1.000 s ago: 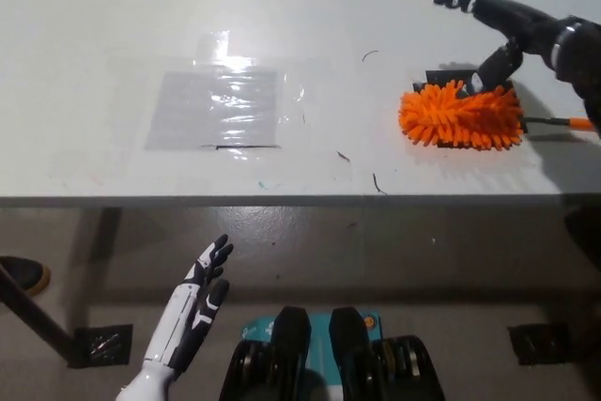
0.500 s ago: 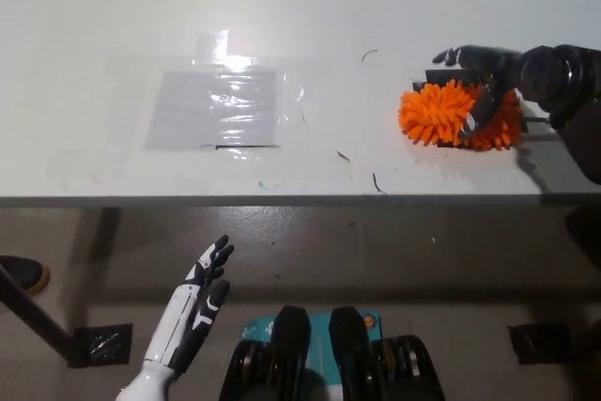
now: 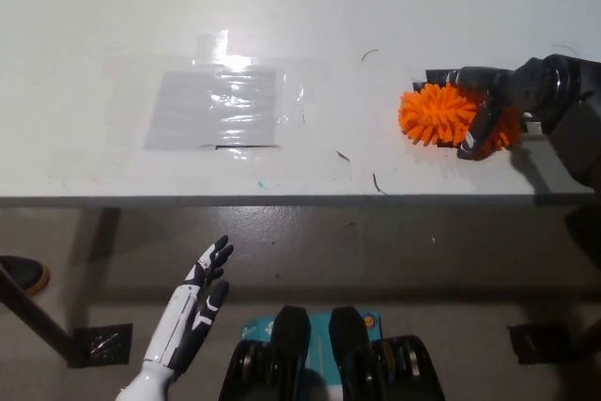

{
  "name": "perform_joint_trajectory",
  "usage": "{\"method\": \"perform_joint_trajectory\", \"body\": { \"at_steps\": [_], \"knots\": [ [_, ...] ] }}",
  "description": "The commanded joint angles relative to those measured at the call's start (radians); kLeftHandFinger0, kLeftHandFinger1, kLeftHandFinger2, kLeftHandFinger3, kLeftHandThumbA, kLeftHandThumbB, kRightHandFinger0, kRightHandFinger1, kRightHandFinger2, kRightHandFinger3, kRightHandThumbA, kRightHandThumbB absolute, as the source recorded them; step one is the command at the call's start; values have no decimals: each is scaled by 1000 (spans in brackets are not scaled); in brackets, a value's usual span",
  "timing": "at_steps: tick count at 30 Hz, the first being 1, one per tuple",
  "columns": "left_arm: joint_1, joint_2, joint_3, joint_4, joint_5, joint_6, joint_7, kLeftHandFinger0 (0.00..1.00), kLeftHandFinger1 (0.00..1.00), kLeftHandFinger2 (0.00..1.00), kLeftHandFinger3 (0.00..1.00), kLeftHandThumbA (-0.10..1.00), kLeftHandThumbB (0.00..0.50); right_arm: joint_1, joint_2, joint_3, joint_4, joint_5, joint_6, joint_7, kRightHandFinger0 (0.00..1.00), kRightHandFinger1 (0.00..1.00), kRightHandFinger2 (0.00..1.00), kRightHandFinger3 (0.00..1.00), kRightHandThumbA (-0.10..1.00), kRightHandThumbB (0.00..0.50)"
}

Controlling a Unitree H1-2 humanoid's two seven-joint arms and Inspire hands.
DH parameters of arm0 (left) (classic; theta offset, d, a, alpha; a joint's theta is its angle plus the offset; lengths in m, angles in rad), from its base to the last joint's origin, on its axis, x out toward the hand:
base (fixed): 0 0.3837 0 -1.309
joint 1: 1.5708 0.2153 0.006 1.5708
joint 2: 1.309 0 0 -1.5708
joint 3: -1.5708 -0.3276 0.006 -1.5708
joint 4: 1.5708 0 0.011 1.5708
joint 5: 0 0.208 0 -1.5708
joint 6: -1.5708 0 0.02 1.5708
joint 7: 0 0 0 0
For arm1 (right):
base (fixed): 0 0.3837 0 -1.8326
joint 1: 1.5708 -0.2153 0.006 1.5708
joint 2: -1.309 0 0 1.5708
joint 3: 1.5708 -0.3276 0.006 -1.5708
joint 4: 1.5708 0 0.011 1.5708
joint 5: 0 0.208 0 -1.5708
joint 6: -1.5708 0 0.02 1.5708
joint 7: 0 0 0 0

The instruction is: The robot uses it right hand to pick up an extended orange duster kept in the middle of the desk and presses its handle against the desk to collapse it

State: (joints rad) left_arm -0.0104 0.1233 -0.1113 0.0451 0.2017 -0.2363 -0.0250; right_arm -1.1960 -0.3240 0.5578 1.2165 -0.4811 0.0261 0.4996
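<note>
Since a second ago the black right arm has swung down from above the desk, and its black right hand (image 3: 488, 115) now lies across the right part of the fluffy orange duster head (image 3: 441, 115), where earlier it hovered clear with fingers spread.

The broad white desk (image 3: 310, 7) fills the upper picture. On its left half a clear plastic sheet (image 3: 218, 105) is taped flat, well apart from the action. The duster lies near the desk's right front edge rather than its middle; the head's left part shows, while its right part and the thin orange handle are hidden under the hand and forearm. The fingers are still open and nearly straight along the far side of the bristles, with the thumb over the near side. The white left hand (image 3: 192, 312) rests below the desk edge at lower left, fingers apart and holding nothing.

The risk, as I judge it, is a grasp on soft bristles instead of the handle: the head would squash and slip during the lift. The duster also sits close to the front edge, so a sideways nudge could push it off the desk.
</note>
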Motion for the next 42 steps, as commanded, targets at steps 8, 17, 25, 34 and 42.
{"method": "perform_joint_trajectory", "body": {
  "at_steps": [8, 17, 25, 34, 42],
  "knots": [
    [-4, 4, 4, -31, -9, -37, -6, 1000, 1000, 1000, 1000, 1000, 33, -57, 22, 2, 110, -33, -104, -144, 461, 662, 764, 538, 77, 166],
    [-10, 7, 7, -35, -1, -29, -6, 1000, 1000, 1000, 1000, 1000, 32, -52, 18, -7, 140, -38, -137, -302, 255, 804, 1000, 1000, -100, 84],
    [-16, 8, 7, -31, -5, -27, -8, 1000, 1000, 1000, 1000, 1000, 25, -54, -6, -51, 139, -14, -189, -374, 45, 556, 877, 937, -100, 116],
    [-15, 9, 11, -35, -16, -26, -11, 1000, 1000, 1000, 1000, 1000, 53, -63, -31, -117, 97, 19, -235, -423, 155, 680, 976, 980, -100, 130],
    [-19, 12, 17, -22, -19, -36, -5, 1000, 1000, 1000, 1000, 1000, 44, -95, -77, -295, -274, 104, -306, -405, 119, 555, 804, 869, -100, 134]
  ]
}}
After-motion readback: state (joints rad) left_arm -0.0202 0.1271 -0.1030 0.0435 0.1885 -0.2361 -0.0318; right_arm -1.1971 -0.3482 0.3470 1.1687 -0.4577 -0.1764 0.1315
